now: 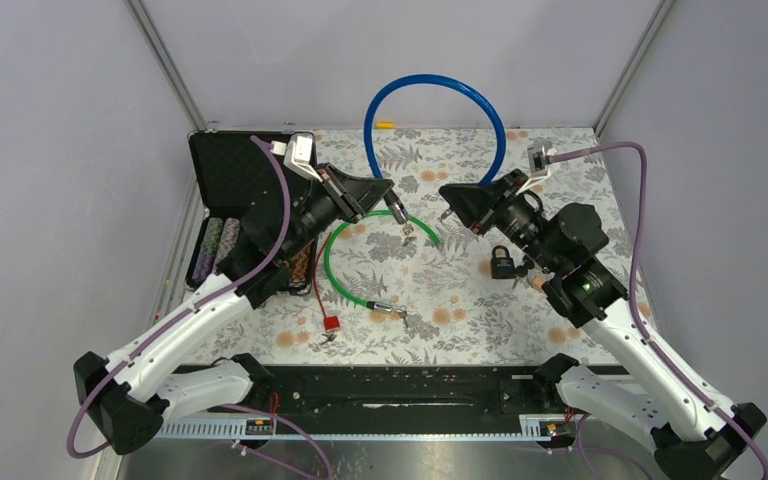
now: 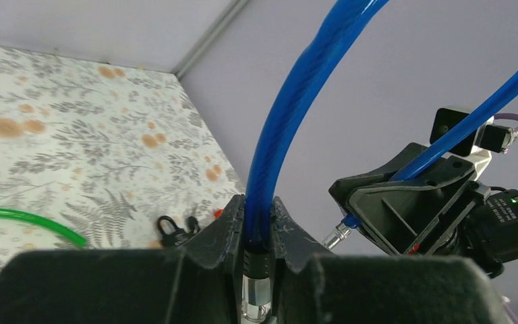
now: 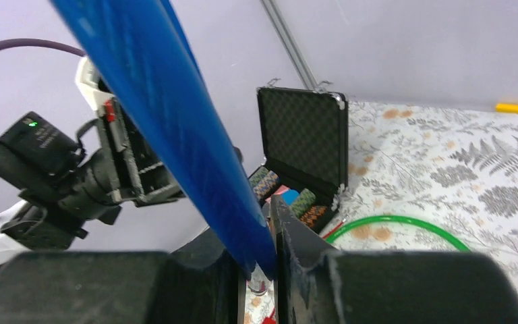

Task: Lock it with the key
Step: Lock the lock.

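Grey walls close off a table (image 1: pixel 430 290) dressed in a fern-and-flower cloth, and from my console the top view puts both arms reaching toward the middle of the frame. Between them arches the blue cable (image 1: pixel 430 82), its loop rising into the upper centre.

The left gripper (image 2: pixel 257 202) is pressed together on one end of it. The black collar and metal tip sit low between its fingers in the left wrist view. The right gripper (image 3: pixel 260 233) pinches the other end, and in the left wrist view a short metal tip pokes out of it at centre right. I read this two-handed hold as a way to bring the two ends face to face, so they can be joined before any key turns.

The black padlock (image 1: pixel 501 263) lies on the cloth right of centre, just beside the right arm's wrist, and neither gripper touches it. A red-tagged piece (image 1: pixel 330 323) on a red cord lies lower left of centre. It may be the key, but it is too small for me to tell.

Counting, I have two arms and two cables: the blue one, and a green cable (image 1: pixel 328 262) lying flat at centre. There is one padlock, and one open black case (image 1: pixel 240 165) at upper left holding poker chips (image 1: pixel 215 240).
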You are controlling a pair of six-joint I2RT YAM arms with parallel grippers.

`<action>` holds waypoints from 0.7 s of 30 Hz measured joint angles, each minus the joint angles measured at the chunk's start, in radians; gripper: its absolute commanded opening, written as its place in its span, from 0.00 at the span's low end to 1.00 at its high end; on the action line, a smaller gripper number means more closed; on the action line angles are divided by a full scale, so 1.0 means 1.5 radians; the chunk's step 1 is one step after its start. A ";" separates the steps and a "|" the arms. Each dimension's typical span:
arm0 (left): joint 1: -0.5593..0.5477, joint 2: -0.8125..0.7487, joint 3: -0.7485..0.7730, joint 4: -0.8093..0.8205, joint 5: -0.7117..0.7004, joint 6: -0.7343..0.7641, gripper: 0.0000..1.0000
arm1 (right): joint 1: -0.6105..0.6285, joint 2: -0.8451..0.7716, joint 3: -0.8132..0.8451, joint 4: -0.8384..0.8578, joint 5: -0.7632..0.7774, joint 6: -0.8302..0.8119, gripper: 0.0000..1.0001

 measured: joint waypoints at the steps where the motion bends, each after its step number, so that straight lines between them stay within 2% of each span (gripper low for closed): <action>1: 0.000 0.005 -0.003 0.011 0.009 -0.016 0.00 | 0.010 0.006 0.006 0.014 0.005 -0.002 0.00; 10: 0.000 0.049 -0.010 0.083 0.062 -0.142 0.00 | 0.099 0.074 0.025 0.090 0.049 -0.057 0.00; 21: 0.003 0.064 -0.025 0.115 0.099 -0.202 0.00 | 0.123 0.081 0.025 0.139 0.097 -0.103 0.00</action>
